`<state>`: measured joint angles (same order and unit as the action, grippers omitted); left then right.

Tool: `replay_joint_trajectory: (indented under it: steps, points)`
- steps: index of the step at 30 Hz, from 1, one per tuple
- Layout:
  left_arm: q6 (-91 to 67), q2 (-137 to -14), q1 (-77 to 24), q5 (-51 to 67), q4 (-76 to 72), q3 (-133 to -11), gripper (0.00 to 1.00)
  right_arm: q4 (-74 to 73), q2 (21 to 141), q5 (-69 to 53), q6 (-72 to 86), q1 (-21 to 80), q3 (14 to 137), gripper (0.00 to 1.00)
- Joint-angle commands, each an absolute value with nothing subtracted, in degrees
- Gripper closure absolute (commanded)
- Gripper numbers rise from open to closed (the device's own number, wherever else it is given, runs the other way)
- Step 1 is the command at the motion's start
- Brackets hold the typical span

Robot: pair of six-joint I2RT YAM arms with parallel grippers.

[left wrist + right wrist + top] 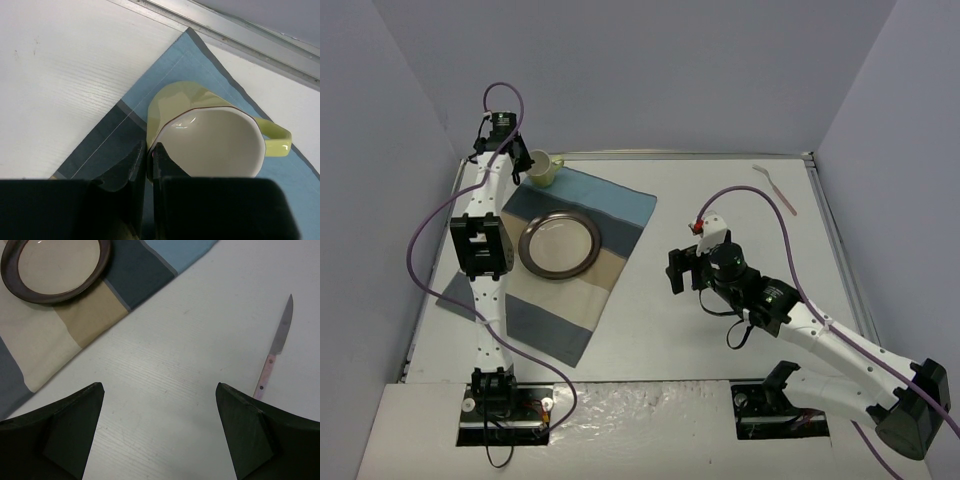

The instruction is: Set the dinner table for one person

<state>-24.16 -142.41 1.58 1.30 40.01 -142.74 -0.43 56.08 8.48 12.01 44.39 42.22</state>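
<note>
The white dinner table (720, 330) carries a blue-and-beige striped placemat (610, 215) at the left, with a brown-rimmed plate (560, 245) on it. A yellow-green mug (544, 168) stands at the placemat's far corner. My left gripper (523, 162) is shut on the mug's rim. In the left wrist view one finger is inside the mug (210, 135) and one outside, with the gripper (149, 152) over the placemat (100, 145). My right gripper (678, 268) is open and empty above bare table right of the placemat. It also shows in the right wrist view (160, 387).
A knife (277, 347) with a pink handle lies on the table to the right of my right gripper's fingers. A pink utensil (775, 188) lies at the far right near the metal edge rail (680, 155). Grey walls close in the table.
</note>
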Motion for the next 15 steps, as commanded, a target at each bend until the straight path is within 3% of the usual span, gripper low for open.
replay_joint_trajectory:
  steps: [1, 15]
  points:
    - [-23.8, -138.7, 1.8, 2.1, 34.1, -144.7, 0.99, 3.6, 57.1, 7.9, 12.7, 43.9, 43.2, 0.09]
    - [-23.4, -139.2, 2.4, 1.4, 33.7, -144.7, 0.6, 3.6, 56.7, 8.0, 13.0, 43.8, 43.1, 0.09]
